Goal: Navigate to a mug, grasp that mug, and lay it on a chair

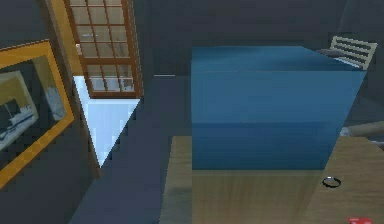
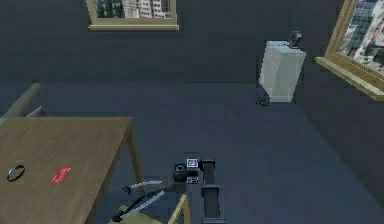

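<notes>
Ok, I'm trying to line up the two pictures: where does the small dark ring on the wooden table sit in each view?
Forward view: the ring lies on the wooden table, at the picture's lower right, below the blue block.
Arm side view: the ring lies on the table near the picture's left edge.
Shared landmark: the small red thing lying beside the ring on the same tabletop.

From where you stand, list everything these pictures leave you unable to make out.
- Forward view: the blue box hides most of the white chair behind it.
- Forward view: the red thing is cut off by the bottom edge.
- Arm side view: the dark ring on the table is too small to name.
- Arm side view: a yellowish frame lies behind the fingers, so whether they hold anything cannot be told.
</notes>
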